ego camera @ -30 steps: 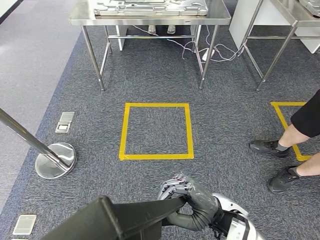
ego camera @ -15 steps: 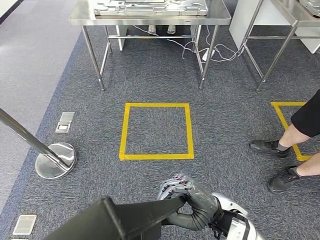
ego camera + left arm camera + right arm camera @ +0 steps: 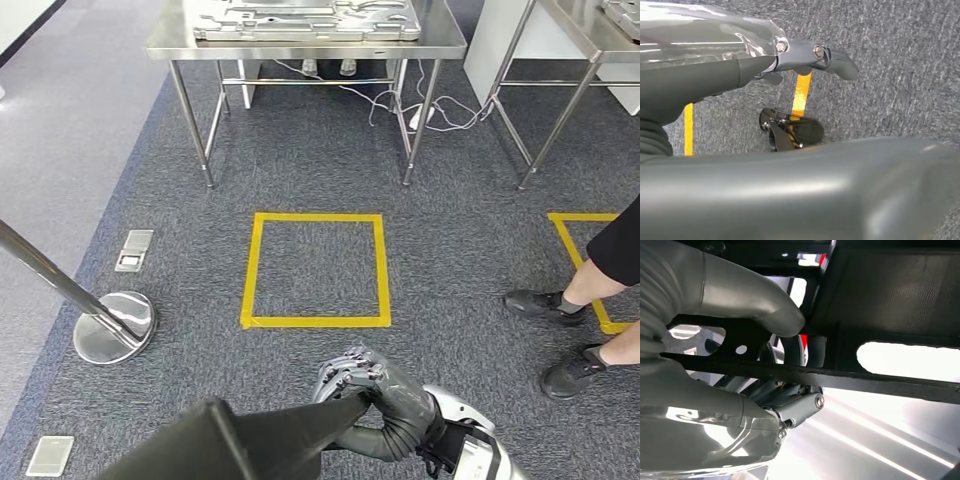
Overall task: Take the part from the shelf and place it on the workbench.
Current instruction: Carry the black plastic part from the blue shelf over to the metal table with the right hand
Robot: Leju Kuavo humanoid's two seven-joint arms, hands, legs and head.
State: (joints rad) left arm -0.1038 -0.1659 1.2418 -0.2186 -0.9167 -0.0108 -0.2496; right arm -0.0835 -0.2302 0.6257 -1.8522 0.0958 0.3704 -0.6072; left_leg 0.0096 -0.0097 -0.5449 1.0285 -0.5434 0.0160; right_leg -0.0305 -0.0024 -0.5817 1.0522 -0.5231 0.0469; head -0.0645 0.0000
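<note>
I carry a long black part [image 3: 249,440] low across the bottom of the head view. My right hand [image 3: 377,395] grips its right end, fingers wrapped over the edge. In the right wrist view the thumb [image 3: 753,305] presses on the part's black frame [image 3: 885,295]. The part's left end runs off the picture's lower left. In the left wrist view my left hand [image 3: 753,65] is open and empty above the carpet. The steel workbench [image 3: 445,40] stands ahead at the top, with grey metal parts on it.
A yellow tape square [image 3: 317,321] marks the carpet in front of the workbench. A chrome post base [image 3: 113,327] stands at the left. A person's legs and black shoes [image 3: 543,305] are at the right, by a second tape square [image 3: 573,250] and another table [image 3: 573,20].
The whole picture has slid down a little, so the camera has tilted up slightly. My right hand keeps its hold on the part. The person's feet have stayed in place.
</note>
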